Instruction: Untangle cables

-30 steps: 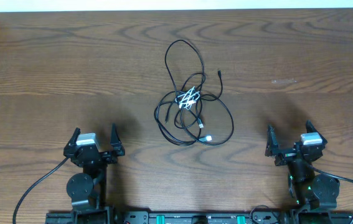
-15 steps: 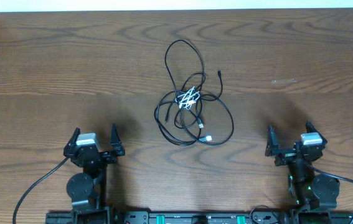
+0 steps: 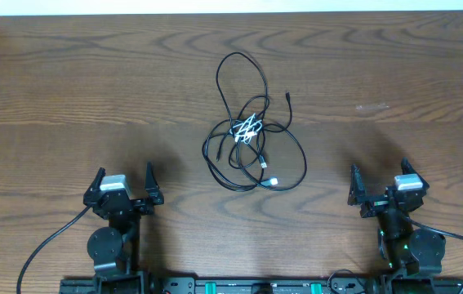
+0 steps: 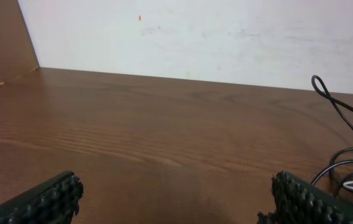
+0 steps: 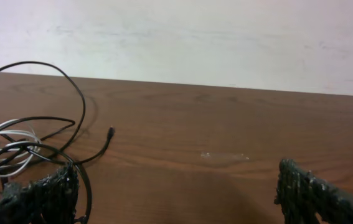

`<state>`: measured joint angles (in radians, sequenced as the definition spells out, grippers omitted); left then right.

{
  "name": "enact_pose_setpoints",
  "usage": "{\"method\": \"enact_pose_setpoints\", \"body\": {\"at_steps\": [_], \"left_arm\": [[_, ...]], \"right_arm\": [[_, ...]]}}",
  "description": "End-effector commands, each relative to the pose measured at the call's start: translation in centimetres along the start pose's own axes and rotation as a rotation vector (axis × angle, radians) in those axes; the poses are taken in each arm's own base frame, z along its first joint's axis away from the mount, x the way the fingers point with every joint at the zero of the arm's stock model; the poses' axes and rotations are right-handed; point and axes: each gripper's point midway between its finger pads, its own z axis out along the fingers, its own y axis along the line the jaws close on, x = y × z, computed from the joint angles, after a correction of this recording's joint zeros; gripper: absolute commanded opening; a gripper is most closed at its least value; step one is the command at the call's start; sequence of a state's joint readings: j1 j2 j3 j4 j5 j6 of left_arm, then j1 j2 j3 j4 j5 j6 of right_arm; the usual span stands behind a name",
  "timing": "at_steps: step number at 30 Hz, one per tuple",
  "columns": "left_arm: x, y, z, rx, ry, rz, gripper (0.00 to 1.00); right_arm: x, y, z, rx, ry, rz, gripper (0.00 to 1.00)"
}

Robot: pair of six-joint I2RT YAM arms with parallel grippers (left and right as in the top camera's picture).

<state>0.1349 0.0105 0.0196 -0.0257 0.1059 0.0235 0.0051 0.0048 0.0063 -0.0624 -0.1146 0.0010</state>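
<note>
Woodgrain runs in long waves across the dark brown wooden tabletop, whose far edge meets a plain white wall and whose far left corner butts against an upright brown side panel. Broad stretches of wood lie on both sides of the tangle of thin black and white cables, which sits near the middle of the tabletop, towards the far half and well apart from both arms. The left pincer sits at the near left with its two fingers spread wide and nothing between them. The right pincer mirrors it at the near right, likewise spread and holding nothing. The round black cord throws one tall loop towards the wall and wider loops towards the arms, and a loose black plug end points out on the right. A short white cord is bunched where the loops cross, and a small white connector lies at the near rim. The finger pads are black with a pebbled, rubbery texture. A faint pale scuff marks the wood right of the tangle.
</note>
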Motion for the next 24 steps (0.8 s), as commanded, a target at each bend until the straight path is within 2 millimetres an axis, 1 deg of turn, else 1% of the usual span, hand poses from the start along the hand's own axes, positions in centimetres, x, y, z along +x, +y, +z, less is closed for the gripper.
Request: {"method": "enact_pose_setpoints", "body": {"at_steps": [1,10,12,16,17,24], "left_arm": [[1.6,-0.1,0.1,0.008,0.048,0.002,0.98],[1.5,-0.1,0.1,0.008,0.048,0.002,0.98],[1.3,-0.3,0.0,0.02,0.041,0.003,0.98],[-0.3,-1.1,-0.3,0.063,0.017,0.004,0.98],[-1.0,-1.5,-0.6,0.082,0.024,0.004,0.98],[-3.3,-2.6,-1.6,0.132,0.14,-0.011,0.98]], "right_arm": [[0.2,0.0,0.0,0.002,0.008,0.018,0.99],[0.2,0.0,0.0,0.002,0.008,0.018,0.99],[0.2,0.0,0.0,0.002,0.008,0.018,0.99],[0.2,0.0,0.0,0.002,0.008,0.018,0.99],[0.2,0.0,0.0,0.002,0.008,0.018,0.99],[0.2,0.0,0.0,0.002,0.008,0.018,0.99]]}}
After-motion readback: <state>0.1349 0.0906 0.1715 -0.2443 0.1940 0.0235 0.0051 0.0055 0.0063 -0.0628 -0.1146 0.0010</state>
